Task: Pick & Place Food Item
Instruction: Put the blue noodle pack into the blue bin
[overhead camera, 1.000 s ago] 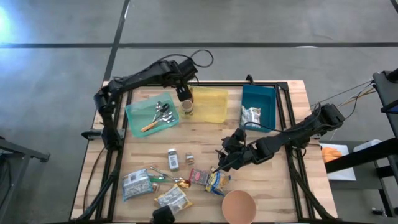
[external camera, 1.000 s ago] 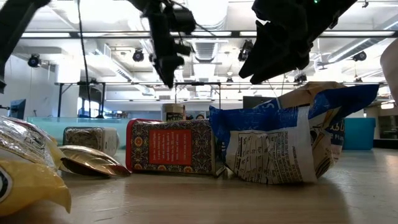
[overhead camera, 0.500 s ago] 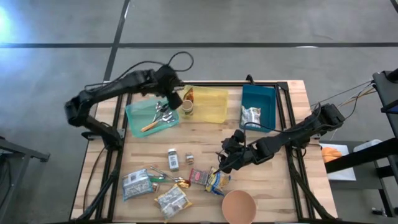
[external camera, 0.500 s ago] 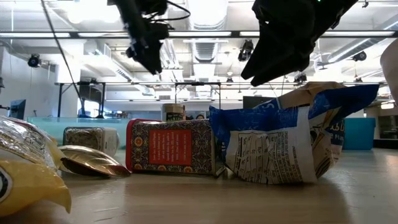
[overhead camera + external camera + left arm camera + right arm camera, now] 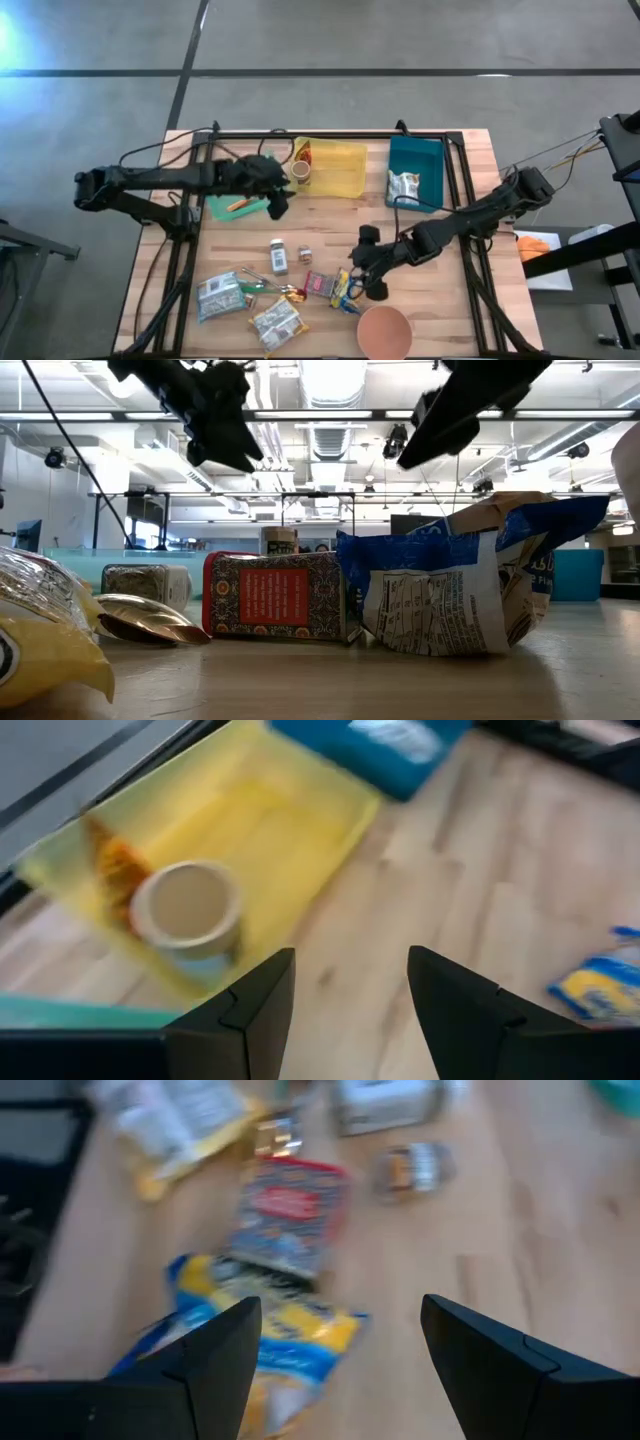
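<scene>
Food items lie near the table's front: a blue-and-yellow snack bag [image 5: 347, 291], a red packet [image 5: 320, 284], a small tin [image 5: 278, 256] and a small jar [image 5: 304, 256]. My right gripper [image 5: 364, 268] hovers open just above the snack bag [image 5: 262, 1338], touching nothing. My left gripper [image 5: 276, 198] hangs open and empty over the right edge of the green tray [image 5: 222, 208]. Ahead of its fingers [image 5: 252, 1015], a tan can [image 5: 188, 912] stands at the left end of the yellow tray [image 5: 338, 166].
A blue bin [image 5: 424, 158] at the far right holds a silvery bag [image 5: 403, 185]. A brown bowl [image 5: 384, 332] sits at the front edge. More packets [image 5: 220, 296] [image 5: 277, 318] lie front left. An orange-handled utensil [image 5: 237, 204] lies in the green tray. Bare wood runs across the table's middle.
My left gripper has drawn back from above the can in the yellow tray, going toward the table's near edge, to the green tray's right edge; it stays open. My right gripper has rolled about its own line above the snack bag.
</scene>
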